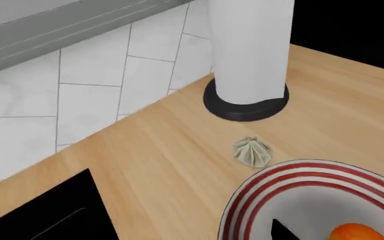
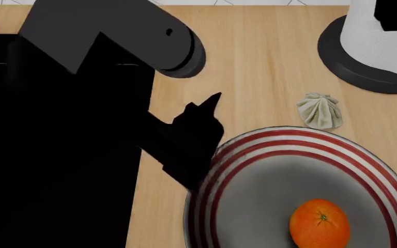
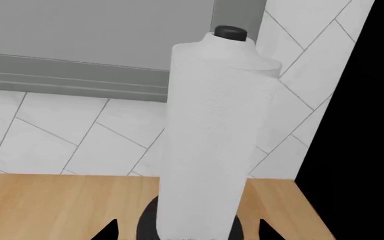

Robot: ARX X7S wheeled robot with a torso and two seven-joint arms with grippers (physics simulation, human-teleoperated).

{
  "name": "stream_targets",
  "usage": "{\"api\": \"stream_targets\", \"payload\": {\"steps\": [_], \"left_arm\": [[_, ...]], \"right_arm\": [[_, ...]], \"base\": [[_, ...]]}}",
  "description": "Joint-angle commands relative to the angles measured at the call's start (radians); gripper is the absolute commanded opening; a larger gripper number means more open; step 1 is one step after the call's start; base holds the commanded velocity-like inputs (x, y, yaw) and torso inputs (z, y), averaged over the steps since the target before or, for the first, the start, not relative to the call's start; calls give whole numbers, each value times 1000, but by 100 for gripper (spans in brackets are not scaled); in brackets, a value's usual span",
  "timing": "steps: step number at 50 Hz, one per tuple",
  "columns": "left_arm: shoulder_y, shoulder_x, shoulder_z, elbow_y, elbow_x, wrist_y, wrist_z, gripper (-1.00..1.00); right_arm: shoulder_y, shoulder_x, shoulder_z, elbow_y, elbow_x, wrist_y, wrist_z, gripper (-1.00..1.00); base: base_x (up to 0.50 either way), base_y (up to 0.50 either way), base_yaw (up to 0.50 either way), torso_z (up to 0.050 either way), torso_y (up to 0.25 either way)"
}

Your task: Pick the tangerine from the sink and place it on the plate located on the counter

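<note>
- Left hand (image 2: 209, 103): black, seen in the head view just beside the striped rim of the plate, over the table. Only dark finger shapes show against the wood, one tip pointing up; whether the fingers stand apart or together cannot be told. It grips nothing visible.
- Left arm (image 2: 116, 41): large dark grey link with a round joint, crossing above the sink in the head view.
- Right hand (image 3: 185, 231): 2 black fingertips (image 3: 106, 231) show at the edge of the right wrist view, 1 on each side of the roll's base, spread wide with nothing between them but the base beyond.
- Tangerine (image 2: 320, 223): bright orange, green stem mark up, resting on the grey centre of the plate, clear of both hands.
- Plate (image 2: 254, 150): round, grey centre, red and white rim stripes, lying flat on the table near the sink.
- Beige ridged bulb (image 2: 320, 110): on the table between the plate and the roll's base, touching neither.
- White paper roll (image 3: 215, 135): upright on a round black base (image 1: 245, 107), near the tiled wall.
- Sink (image 2: 54, 170): matte black basin, to the left of the plate in the head view.
- Table (image 2: 260, 62): light wood with lengthwise grain.
- Wall (image 1: 78, 90): white tiles with diagonal joints.
</note>
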Motion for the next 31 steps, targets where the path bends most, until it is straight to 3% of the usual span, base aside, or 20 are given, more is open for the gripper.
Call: {"api": "stream_targets", "payload": {"steps": [1,15,31], "left_arm": [[-37,-46,-1,44,-56,15,-144,100],[11,-149,-29,102,-57,103,-284,100],[5,-201,-11,155,-107,116,-390,100]], "right_arm": [[-4,17,6,7,7,8,31,100],[-27,28,48,18,29,19,116,100],[-40,44,72,41,33,12,174,100]], "base": [[0,0,0,0,0],[0,0,0,0,0],[0,0,0,0,0]]}}
